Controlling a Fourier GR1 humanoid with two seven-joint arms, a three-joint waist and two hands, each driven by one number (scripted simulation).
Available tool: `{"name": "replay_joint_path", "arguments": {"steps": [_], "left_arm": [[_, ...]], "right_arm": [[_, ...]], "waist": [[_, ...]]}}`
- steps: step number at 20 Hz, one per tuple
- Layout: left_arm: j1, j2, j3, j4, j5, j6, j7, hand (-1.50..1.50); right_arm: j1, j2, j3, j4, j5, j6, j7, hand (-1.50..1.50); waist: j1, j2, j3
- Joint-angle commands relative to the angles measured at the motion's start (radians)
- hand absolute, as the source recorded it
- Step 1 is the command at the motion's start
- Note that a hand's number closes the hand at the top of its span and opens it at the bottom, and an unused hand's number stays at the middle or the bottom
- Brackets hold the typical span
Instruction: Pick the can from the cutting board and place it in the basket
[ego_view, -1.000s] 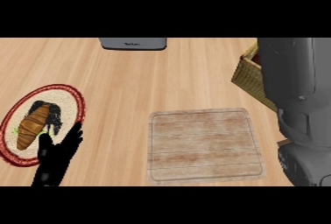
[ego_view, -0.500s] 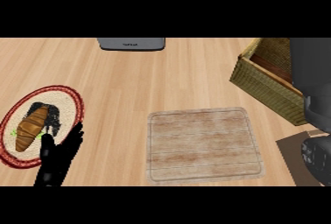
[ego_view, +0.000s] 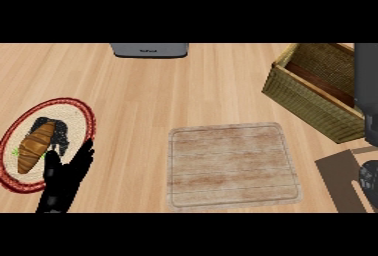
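I look down at the wooden counter. My left hand is at the bottom left. It is black, and its fingers are straight and point up. It holds nothing. It rests at the edge of a round plate with a red rim. On the plate lies a brown croissant, with something dark under it.

In the middle is the cutting board. It is pale wood and square, with round corners. Its top is bare. I do not see the can on it.

At the top right is the basket. It is woven and brownish green. It sits away from the cutting board, not touching it. I can see a dark strip inside it, by the far wall. I cannot tell if the can is in there.

My right arm is the grey shape along the right edge. It covers part of the basket. A dark round part shows at the bottom right corner, but I cannot tell what my right hand is doing.

At the top, a grey thing sits at the far edge of the counter.
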Motion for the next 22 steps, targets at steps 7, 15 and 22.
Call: {"name": "replay_joint_path", "arguments": {"steps": [7, 15, 22], "left_arm": [[0.055, 0.002, 0.027, 0.060, 0.010, -0.028, -0.045, 0.00], [0.035, 0.040, 0.060, 0.021, 0.029, -0.048, 0.020, 0.00], [0.031, -0.039, 0.013, 0.034, -0.005, -0.017, -0.013, 0.00]], "right_arm": [[0.170, 0.017, -0.055, -0.027, -0.165, -0.193, -0.129, 1.50], [0.262, -0.062, 0.014, -0.035, -0.051, -0.012, -0.017, 1.50], [0.312, -0.086, 0.078, -0.135, -0.087, 0.048, -0.044, -1.50]], "waist": [[-0.007, 0.001, -0.008], [-0.025, -0.007, -0.009], [-0.021, -0.005, -0.009]]}}
